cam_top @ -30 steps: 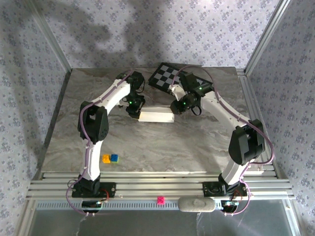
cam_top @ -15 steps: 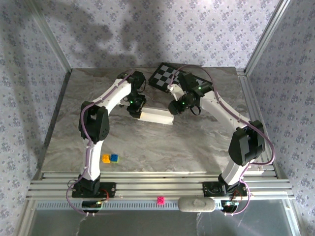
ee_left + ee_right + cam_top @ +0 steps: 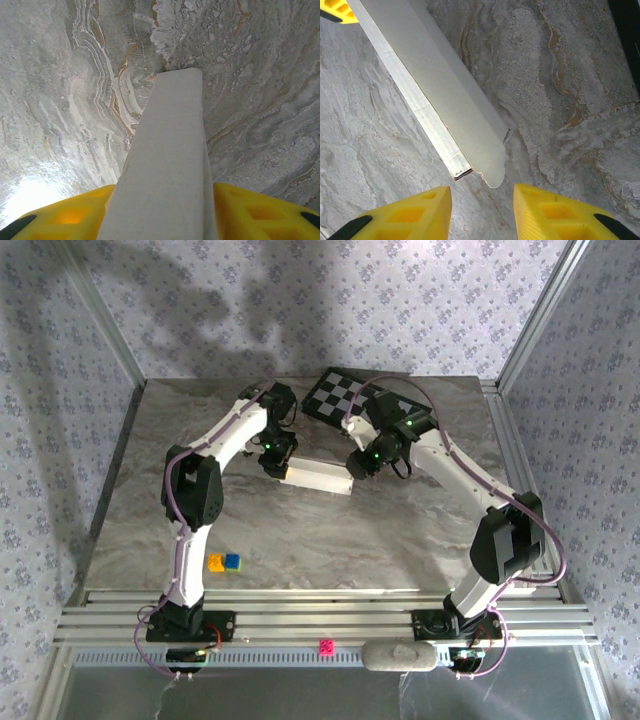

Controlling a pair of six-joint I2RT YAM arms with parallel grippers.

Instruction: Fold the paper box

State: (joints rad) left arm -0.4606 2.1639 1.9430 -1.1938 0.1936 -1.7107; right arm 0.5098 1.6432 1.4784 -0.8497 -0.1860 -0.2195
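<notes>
Folded white thin-cardboard paper box [image 3: 320,477] lies on the grey marbled table [image 3: 300,535], just in front of the black-and-white checkered board [image 3: 345,395] (not touching it). Left gripper [image 3: 281,466] pinches the box end farther from the board between its yellow fingers [image 3: 75,215]. Right gripper [image 3: 482,200] sits at the box end nearer the board, fingers part open, holding nothing.

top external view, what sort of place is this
Likely a robot lab work cell: left arm and right arm bolted to an aluminium rail at the edge of a marble-look table, patterned panels walling it in, and a checkered board like a calibration target.
</notes>
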